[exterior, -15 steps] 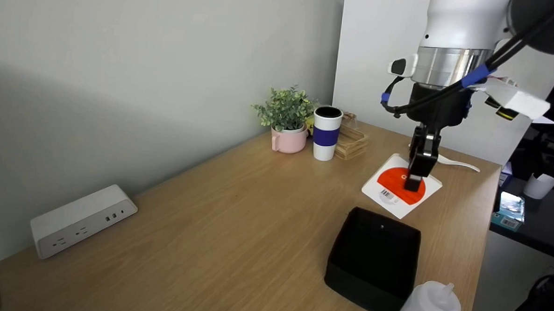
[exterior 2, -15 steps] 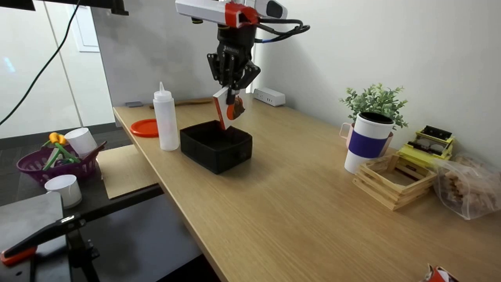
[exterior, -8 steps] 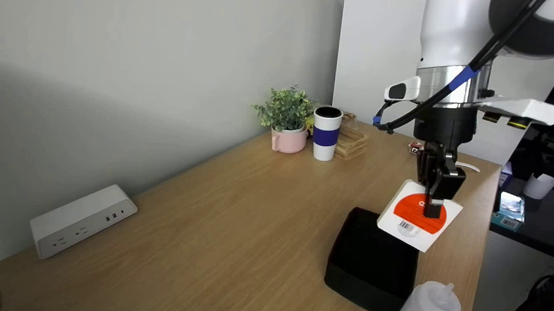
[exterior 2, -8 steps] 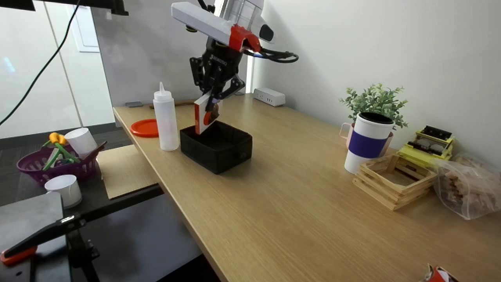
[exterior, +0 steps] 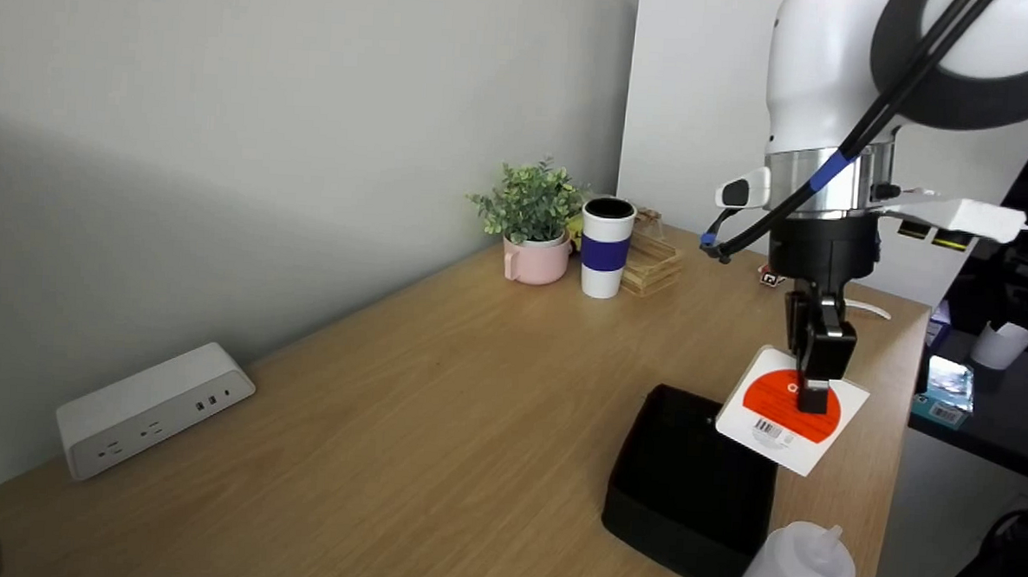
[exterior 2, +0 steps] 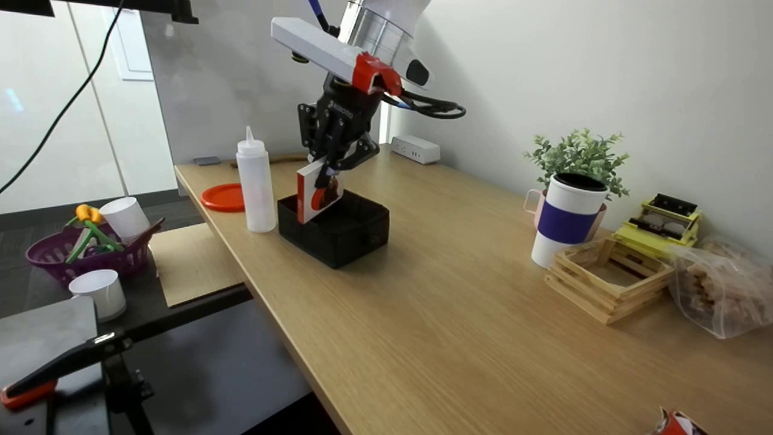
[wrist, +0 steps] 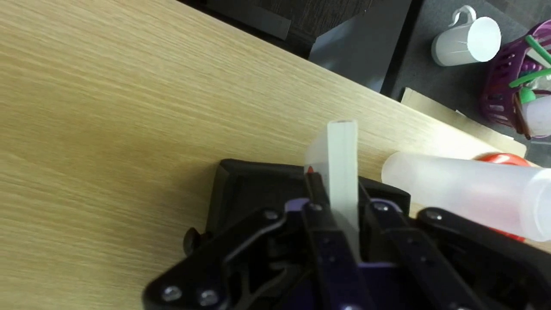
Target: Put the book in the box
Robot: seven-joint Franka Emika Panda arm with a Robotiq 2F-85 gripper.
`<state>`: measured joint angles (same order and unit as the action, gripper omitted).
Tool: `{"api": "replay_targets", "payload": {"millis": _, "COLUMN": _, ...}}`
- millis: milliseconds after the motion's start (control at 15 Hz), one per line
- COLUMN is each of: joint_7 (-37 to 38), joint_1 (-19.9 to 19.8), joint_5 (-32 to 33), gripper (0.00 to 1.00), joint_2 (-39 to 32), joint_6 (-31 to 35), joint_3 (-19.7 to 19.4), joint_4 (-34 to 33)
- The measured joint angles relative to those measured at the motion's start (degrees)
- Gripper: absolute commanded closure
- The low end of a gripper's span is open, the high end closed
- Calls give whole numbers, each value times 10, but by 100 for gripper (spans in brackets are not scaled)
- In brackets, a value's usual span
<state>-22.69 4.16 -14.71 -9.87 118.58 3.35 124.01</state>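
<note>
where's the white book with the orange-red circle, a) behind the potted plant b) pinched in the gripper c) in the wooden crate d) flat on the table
b, since the wrist view shows the gripper pinching the book between its two faces.

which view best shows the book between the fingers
The wrist view: the book appears edge-on, a finger of the tool on each side. Both exterior views show a cover with one finger across it, the far fingertip hidden.
</note>
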Motion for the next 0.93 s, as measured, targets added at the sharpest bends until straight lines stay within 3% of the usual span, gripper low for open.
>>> {"api": "replay_targets", "payload": {"millis": 533, "joint_7": 29, "joint_1": 0, "joint_5": 52, "gripper": 96, "joint_2": -27, "joint_6": 3, "joint_3": 1, "joint_4": -58}}
{"api": "replay_targets", "payload": {"millis": 933, "joint_7": 29, "joint_1": 0, "joint_5": 55, "gripper": 96, "joint_2": -58, "joint_6": 1, "joint_3": 1, "joint_4": -96}}
